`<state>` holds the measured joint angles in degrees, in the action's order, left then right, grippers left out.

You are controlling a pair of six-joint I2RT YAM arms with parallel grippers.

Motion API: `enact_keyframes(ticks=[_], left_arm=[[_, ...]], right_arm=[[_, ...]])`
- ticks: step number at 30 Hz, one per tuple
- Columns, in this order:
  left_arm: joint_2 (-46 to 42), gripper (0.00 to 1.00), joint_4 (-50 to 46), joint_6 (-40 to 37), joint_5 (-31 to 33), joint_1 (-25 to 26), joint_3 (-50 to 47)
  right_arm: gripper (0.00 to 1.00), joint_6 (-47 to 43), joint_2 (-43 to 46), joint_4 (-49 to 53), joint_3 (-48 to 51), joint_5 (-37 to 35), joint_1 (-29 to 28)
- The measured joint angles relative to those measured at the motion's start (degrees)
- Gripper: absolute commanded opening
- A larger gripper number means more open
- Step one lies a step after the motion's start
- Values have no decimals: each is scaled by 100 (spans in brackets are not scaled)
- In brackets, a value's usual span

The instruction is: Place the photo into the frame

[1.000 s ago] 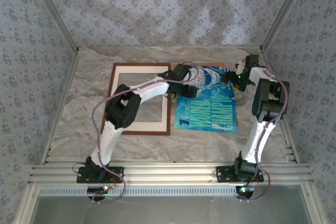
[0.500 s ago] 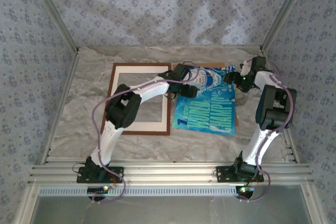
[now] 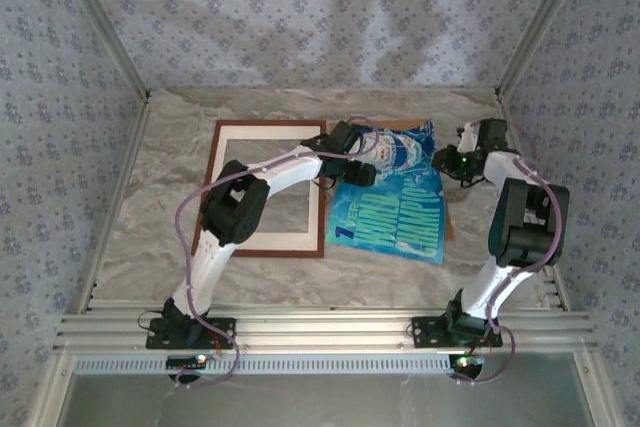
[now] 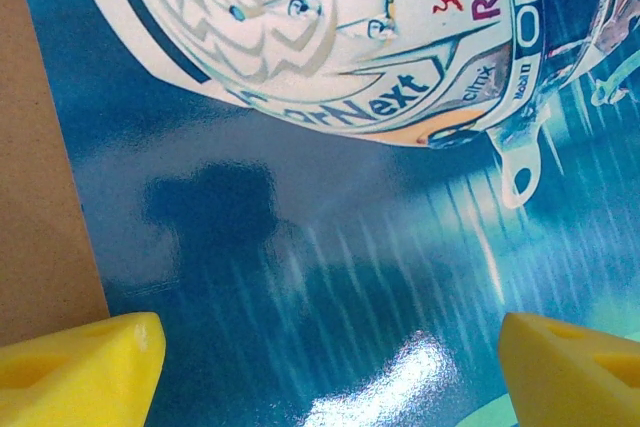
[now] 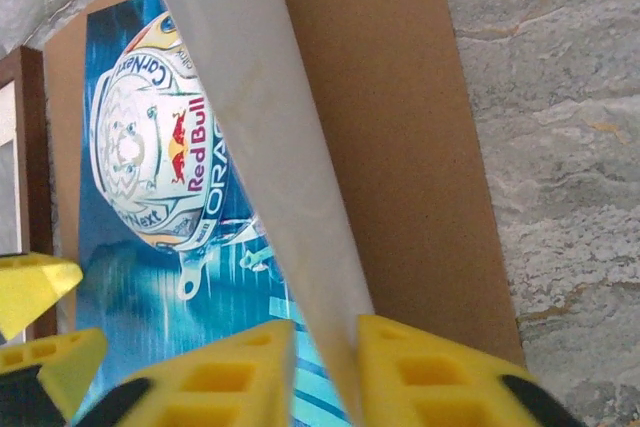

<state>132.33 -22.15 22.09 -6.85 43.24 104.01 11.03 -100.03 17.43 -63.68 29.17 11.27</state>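
My right pincer is closing on the right edge of the photo. That edge curls up off the brown backing board, its pale underside showing between the yellow fingers. The rest of the photo lies on the board, just right of the frame, which sits flat on the counter with a white mat inside it. My left pincer hangs over the photo's upper left part by the helmet, fingertips spread well apart, gripping nothing.
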Motion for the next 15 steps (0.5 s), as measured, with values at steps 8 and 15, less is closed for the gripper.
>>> enact_keyframes(ticks=[8, 15], left_arm=[[-4, 87, -20, 0, -4, 7, 17], [-483, 87, -85, 44, -50, 201, -101]], right_arm=[[0, -9, 179, 164, -35, -767, -269], [0, 581, 883, 498, -205, -1233, -647]])
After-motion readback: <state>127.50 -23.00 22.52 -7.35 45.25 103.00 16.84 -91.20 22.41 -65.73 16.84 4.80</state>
